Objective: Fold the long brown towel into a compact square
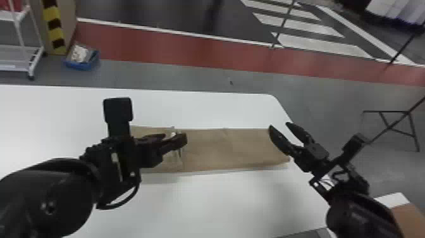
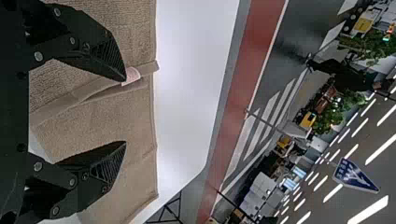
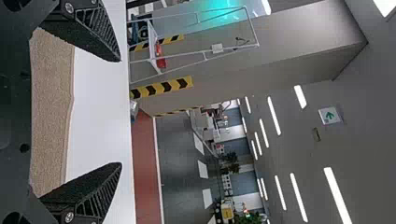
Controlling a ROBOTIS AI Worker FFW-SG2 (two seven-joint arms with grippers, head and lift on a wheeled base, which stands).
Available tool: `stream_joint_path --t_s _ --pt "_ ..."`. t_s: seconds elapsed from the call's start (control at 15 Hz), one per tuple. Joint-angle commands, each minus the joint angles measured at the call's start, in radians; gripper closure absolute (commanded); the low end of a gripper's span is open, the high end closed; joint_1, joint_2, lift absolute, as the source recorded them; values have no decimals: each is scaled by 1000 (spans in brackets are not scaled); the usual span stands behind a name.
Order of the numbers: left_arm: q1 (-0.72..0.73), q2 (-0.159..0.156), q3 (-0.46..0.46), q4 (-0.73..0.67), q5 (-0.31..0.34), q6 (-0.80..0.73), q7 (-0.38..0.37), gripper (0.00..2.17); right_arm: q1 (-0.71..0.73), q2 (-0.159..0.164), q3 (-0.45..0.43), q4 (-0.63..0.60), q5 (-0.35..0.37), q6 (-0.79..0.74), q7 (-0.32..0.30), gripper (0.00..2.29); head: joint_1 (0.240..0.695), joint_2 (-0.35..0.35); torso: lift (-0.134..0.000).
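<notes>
Left gripper (image 1: 175,138), fingers apart, over brown towel (image 1: 227,148), pale label (image 2: 131,75)

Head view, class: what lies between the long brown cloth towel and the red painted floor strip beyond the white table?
Flat white tabletop, then grey floor, between the brown towel and the red strip; the head view shows this.

We note towel (image 1: 234,148): brown cloth, matt, rough looped nap. Small pale tag (image 2: 131,74) on it looks smoother. Table (image 1: 205,205): white, smooth, faintly glossy. We see matt black fingers (image 2: 110,55), ridged inside, on left gripper (image 1: 175,138) and right gripper (image 1: 279,125), with shiny metal screws (image 2: 38,56). Left arm (image 1: 63,193): smooth black shell, semi-glossy. Blue bin (image 1: 80,65) looks plastic.
</notes>
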Motion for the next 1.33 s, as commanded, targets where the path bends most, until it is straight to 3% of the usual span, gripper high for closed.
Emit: stream_joint_path --t_s 0.0,0.13,0.2,0.27,0.33,0.4,0.53,0.67,0.87,1.13,1.27 --pt "19 -15 18 -50 -15 3 3 29 5 36 34 -41 19 30 -8 171 695 -350 -124" --pt "38 -2 18 -133 -123 9 16 39 15 94 90 -127 84 107 -38 296 695 -350 -124" --pt "41 64 15 -161 -204 9 20 39 21 130 125 -173 121 138 -61 316 695 -350 -124" --pt "42 115 24 -165 -247 6 23 39 29 143 159 -205 151 156 -78 316 695 -350 -124" --pt "42 178 55 -165 -252 0 19 46 35 143 203 -235 184 196 -92 316 695 -350 -124" --pt "49 230 95 -158 -253 -25 14 46 40 143 238 -254 216 230 -98 316 695 -292 -124" --pt "67 291 150 -115 -288 -154 17 46 43 143 313 -257 288 251 -150 319 695 -190 -124" --pt "99 318 204 -78 -362 -307 26 46 49 143 387 -254 337 285 -203 407 695 -106 -124" --pt "136 327 296 -66 -318 -329 -41 93 64 143 482 -238 372 285 -305 410 695 25 -124" --pt "142 331 297 -64 -302 -329 -64 93 54 143 548 -200 438 297 -374 421 695 84 -124" --pt "150 331 297 -64 -295 -329 -80 93 41 143 548 -182 435 306 -387 478 695 95 -124"
